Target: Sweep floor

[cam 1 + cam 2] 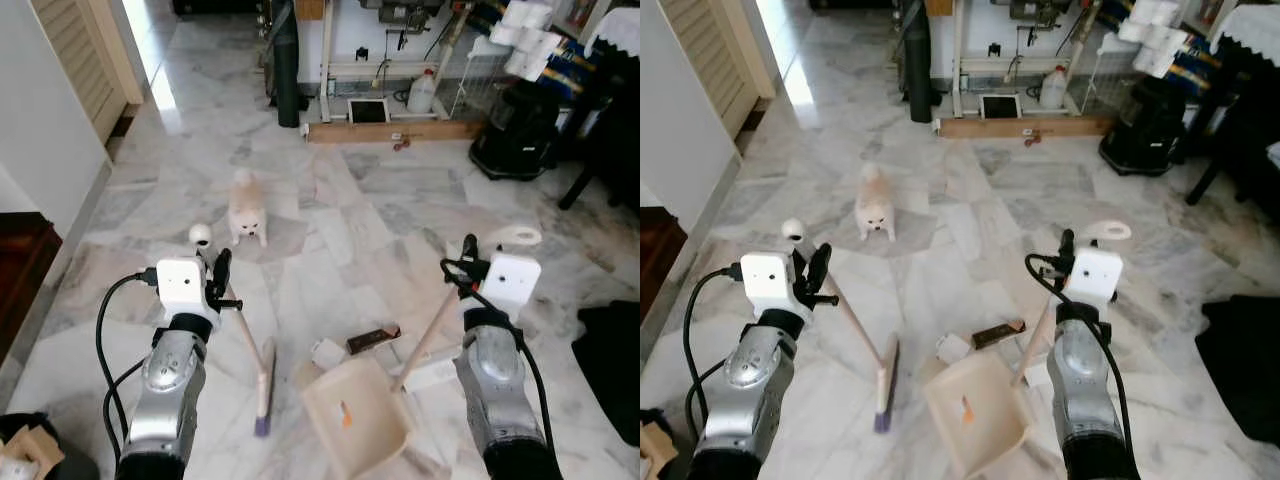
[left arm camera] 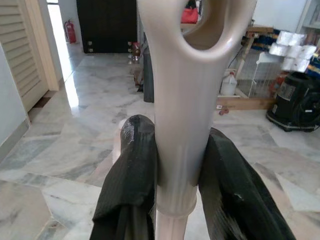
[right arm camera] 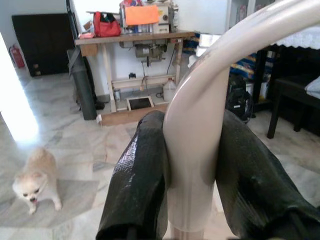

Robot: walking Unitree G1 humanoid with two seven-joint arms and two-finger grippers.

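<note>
My left gripper [image 1: 218, 272] is shut on the cream handle of a broom [image 1: 250, 345]. The handle slants down to the brush head [image 1: 265, 388], which rests on the marble floor. In the left wrist view both black fingers [image 2: 132, 165] press the handle [image 2: 180, 130] just under its loop end. My right gripper [image 1: 468, 252] is shut on the long handle [image 3: 195, 130] of a cream dustpan [image 1: 372, 432], which sits on the floor between my arms with a small orange scrap [image 1: 345, 413] inside. A dark flat piece [image 1: 372, 340] and white litter [image 1: 327, 352] lie just beyond the pan.
A small cream dog [image 1: 247, 210] stands on the floor ahead of the broom. Farther back are a work table [image 3: 130, 40], a wooden plank [image 1: 395, 131] and a black machine [image 1: 515, 130]. A dark bag [image 1: 610, 365] lies at right, a dark wooden step [image 1: 20, 270] at left.
</note>
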